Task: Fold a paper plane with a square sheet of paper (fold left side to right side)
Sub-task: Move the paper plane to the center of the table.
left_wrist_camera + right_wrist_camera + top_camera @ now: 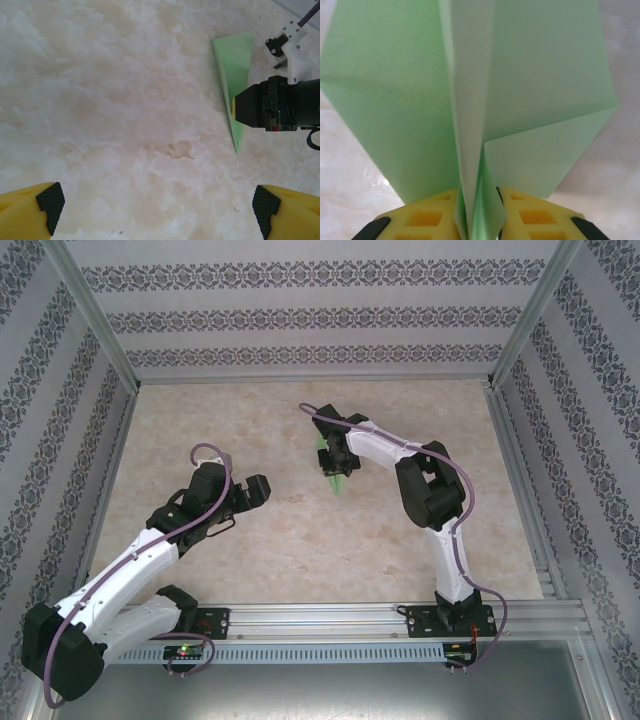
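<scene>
Evidently the flimsy, light paper plane (470, 100) is pinched by its centre ridge in the right tool (479, 217), the left tool (157, 202) being spread wide.

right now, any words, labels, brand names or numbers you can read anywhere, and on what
No text can be read in any view.
paper plane: plain light green, unmarked.
walls: bands of ornamental pattern, no letters.
left arm's base: a small green light nearby, no readable label.
black wrist block: a tiny red detail at its lower edge, too small to read.
</scene>
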`<state>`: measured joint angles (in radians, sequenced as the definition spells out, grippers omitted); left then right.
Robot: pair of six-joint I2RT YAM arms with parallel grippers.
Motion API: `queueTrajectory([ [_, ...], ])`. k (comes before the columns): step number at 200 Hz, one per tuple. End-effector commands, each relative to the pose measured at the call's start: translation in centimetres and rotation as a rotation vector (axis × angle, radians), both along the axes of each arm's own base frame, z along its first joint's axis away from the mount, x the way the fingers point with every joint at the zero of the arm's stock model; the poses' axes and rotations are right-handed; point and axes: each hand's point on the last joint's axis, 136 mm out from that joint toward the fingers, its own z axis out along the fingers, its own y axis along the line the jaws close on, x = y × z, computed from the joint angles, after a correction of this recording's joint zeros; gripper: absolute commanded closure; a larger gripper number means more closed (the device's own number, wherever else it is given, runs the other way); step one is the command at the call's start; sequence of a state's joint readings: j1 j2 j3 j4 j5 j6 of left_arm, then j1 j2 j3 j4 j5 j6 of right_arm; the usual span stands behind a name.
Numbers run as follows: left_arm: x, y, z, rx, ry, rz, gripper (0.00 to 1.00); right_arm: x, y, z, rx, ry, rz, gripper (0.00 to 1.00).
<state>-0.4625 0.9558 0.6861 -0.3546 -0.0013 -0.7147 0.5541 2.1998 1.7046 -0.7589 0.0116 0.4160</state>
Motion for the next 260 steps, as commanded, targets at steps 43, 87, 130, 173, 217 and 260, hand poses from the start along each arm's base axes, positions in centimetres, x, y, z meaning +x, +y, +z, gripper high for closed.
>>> queueTrajectory([
  [43, 0.6, 0.0, 1.0, -0.001, -0.022, -0.005, 0.01, 0.4, 0.2, 1.7, -0.015, -0.038, -0.003, 0.73],
  [87, 1.4, -0.3, 1.6, -0.006, -0.028, -0.024, 0.0, -0.1, -0.4, 4.1, -0.013, -0.067, 0.003, 0.64],
  [130, 3.5, -0.4, 2.6, -0.083, -0.03, -0.04, 0.0, -2.2, -1.4, 8.1, 0.011, -0.126, 0.012, 0.54],
  [173, 5.5, 2.3, 4.1, -0.106, -0.086, 0.014, 0.0, -4.3, -5.8, 14.0, 0.002, -0.313, 0.006, 0.34],
  [217, 5.4, 7.6, 5.5, 0.059, -0.25, 0.181, 0.0, -5.2, -15.4, 18.4, 0.033, -0.613, -0.149, 0.05],
  [260, 4.0, 12.3, 5.5, 0.29, -0.398, 0.334, 0.0, -5.6, -24.4, 16.7, 0.057, -0.804, -0.386, 0.02],
])
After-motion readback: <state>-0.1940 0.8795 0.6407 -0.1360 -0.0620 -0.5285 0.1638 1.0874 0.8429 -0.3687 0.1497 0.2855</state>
